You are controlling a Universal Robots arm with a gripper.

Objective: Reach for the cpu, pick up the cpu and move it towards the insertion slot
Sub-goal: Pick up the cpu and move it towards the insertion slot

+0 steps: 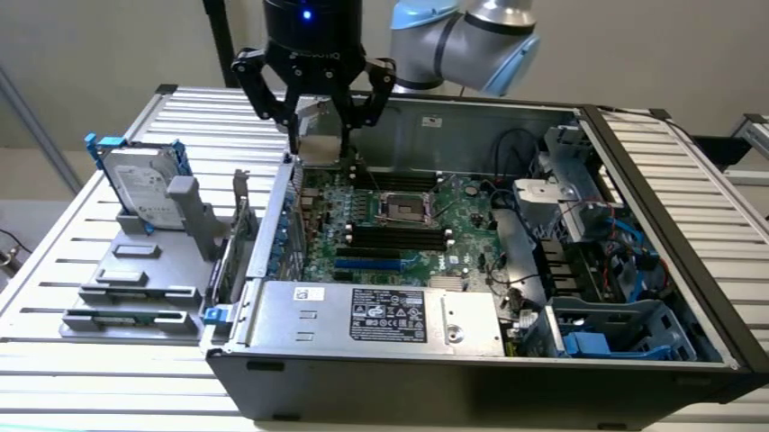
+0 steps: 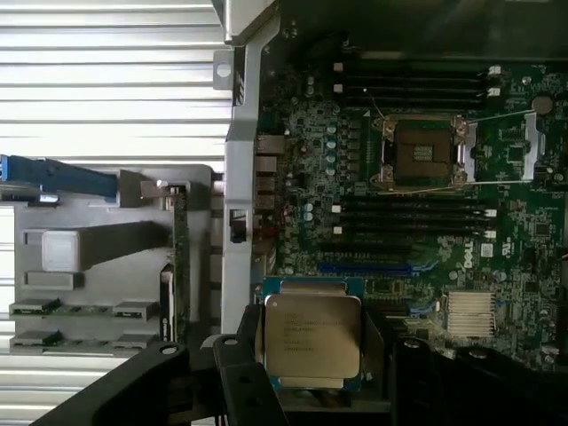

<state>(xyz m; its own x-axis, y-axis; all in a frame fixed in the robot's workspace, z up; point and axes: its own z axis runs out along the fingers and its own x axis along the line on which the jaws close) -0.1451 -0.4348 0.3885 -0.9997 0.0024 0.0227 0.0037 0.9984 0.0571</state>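
Note:
The cpu, a flat square chip with a shiny metal top, hangs in the air between the black fingers of my gripper, which is shut on it. It hovers over the far edge of the open computer case on the exterior view's left, above the motherboard's corner. In the wrist view the cpu sits between the two dark fingers of the gripper. The insertion slot, a silver-framed socket with a dark centre, lies on the motherboard, apart from the chip. In the wrist view the slot lies between the memory rows.
Long black memory slots lie beside the socket. A silver power supply fills the case's near side, and cables and drive bays crowd the exterior view's right. Outside the case, an upright hard drive with blue rails stands on a grey fixture.

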